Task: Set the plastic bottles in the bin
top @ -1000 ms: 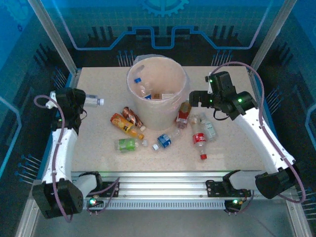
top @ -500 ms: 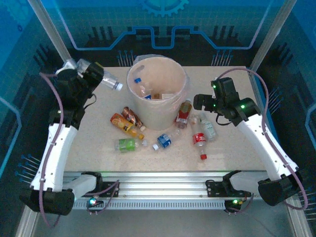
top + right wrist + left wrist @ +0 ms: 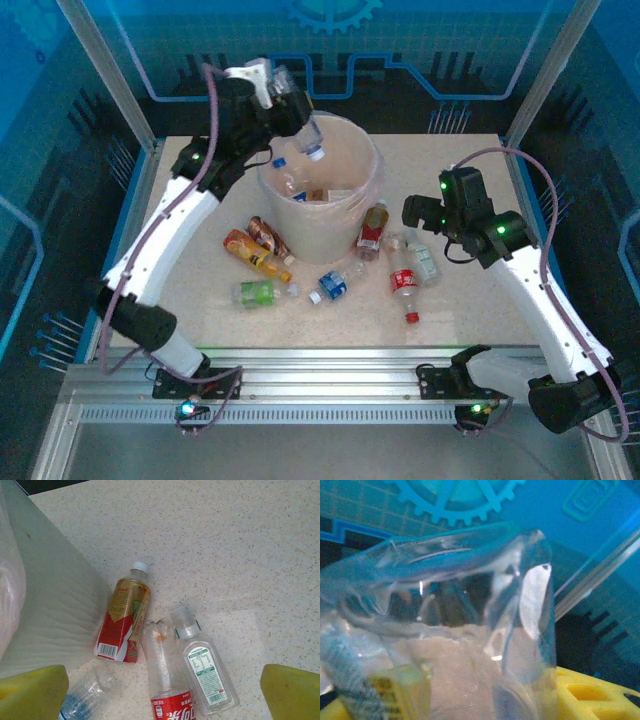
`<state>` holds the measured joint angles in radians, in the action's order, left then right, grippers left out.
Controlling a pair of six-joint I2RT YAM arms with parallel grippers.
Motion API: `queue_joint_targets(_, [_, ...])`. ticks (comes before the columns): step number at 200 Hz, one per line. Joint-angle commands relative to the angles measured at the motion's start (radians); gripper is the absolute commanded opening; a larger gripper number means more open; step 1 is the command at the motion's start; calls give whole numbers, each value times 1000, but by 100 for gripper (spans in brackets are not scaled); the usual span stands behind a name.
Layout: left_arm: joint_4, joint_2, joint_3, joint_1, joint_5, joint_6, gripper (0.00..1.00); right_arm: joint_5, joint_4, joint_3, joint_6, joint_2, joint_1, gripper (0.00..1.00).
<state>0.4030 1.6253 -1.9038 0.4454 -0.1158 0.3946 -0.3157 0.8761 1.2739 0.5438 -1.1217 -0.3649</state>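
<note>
Your left arm reaches up high and bends over the bin (image 3: 372,165). Your left gripper (image 3: 288,98) is squeezed tight on a clear bottle (image 3: 304,132), which hangs cap down over the far side of the bin's mouth. Up close in the left wrist view the bottle is blurry, but it looks empty. So it is likely light, thin and easy to squash. It is smooth too, so it could slip. On the table (image 3: 470,300) in front of the bin lie an orange bottle (image 3: 243,247), a green-label bottle (image 3: 257,292) and a blue-label bottle (image 3: 333,285). Just right of the bin lie a red-and-gold bottle (image 3: 122,625), a red-label bottle (image 3: 159,652) and a white-label bottle (image 3: 202,667), all close together. Take hold of these around the middle, across the narrow way, and press softly. Your right arm is bent, with the right gripper (image 3: 413,208) pointing down above those three. Its yellow fingers (image 3: 292,692) are spread wide and hold nothing.
</note>
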Motion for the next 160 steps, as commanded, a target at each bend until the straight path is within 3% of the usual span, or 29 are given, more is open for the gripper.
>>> queue_joint_targets(1, [146, 86, -119, 39, -6, -177, 55, -27, 11, -13, 21, 17, 15, 100])
queue_joint_targets(31, [262, 200, -227, 75, -8, -254, 56, -25, 9, -13, 22, 10, 17, 100])
queue_joint_targets(71, [287, 245, -200, 92, -47, -302, 60, -28, 9, -25, 19, 8, 24, 100])
queue_joint_targets(160, [112, 187, 110, 99, -51, -254, 66, -16, -2, -57, 28, 0, 37, 100])
